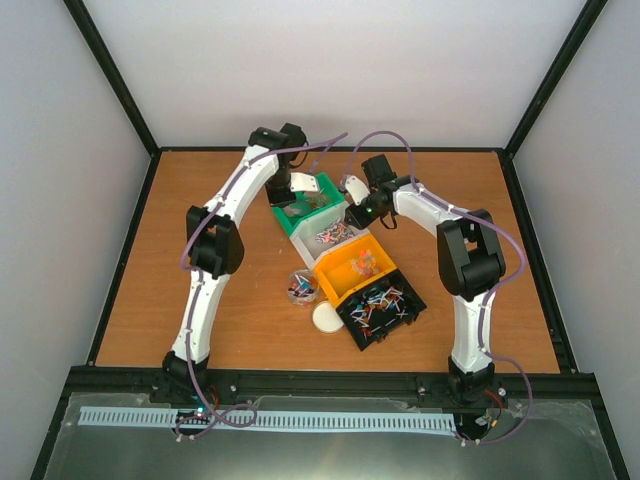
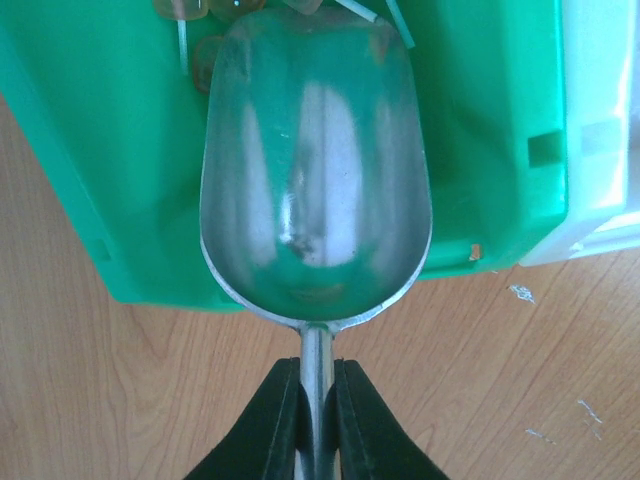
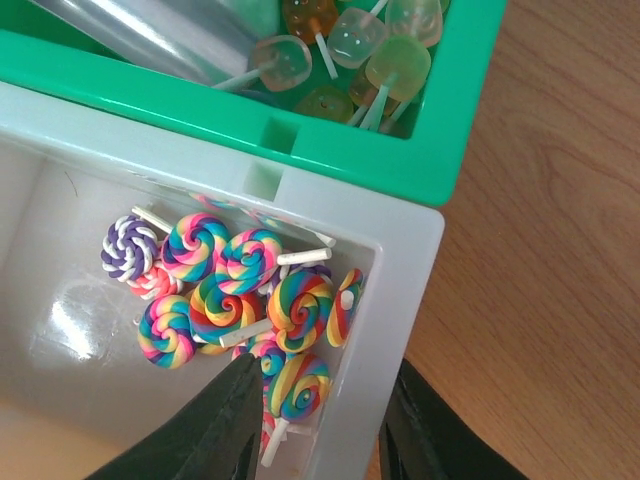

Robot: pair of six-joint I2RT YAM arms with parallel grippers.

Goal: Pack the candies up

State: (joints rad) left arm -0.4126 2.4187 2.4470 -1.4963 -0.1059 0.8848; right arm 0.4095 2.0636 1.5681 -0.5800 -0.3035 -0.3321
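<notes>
My left gripper [image 2: 318, 375] is shut on the handle of a metal scoop [image 2: 315, 170]. The scoop's empty bowl hangs over the green bin [image 2: 100, 150], its tip near translucent candies [image 2: 185, 8]. In the top view this gripper [image 1: 290, 195] is at the green bin [image 1: 283, 218]. My right gripper [image 3: 322, 365] straddles the corner wall of the white bin [image 3: 400, 300], one finger inside and one outside, closing on it. Rainbow swirl lollipop candies [image 3: 230, 290] lie inside. More translucent candies [image 3: 370, 50] lie in the green bin [image 3: 400, 170]. The right gripper [image 1: 357, 203] shows beside the white bin [image 1: 303, 243].
An orange bin [image 1: 338, 283] and a black bin [image 1: 362, 338], both holding candies, stand in a diagonal row with the others. A small clear jar [image 1: 300, 287] with some candies and a white lid [image 1: 327, 318] sit left of them. Black frame posts edge the table.
</notes>
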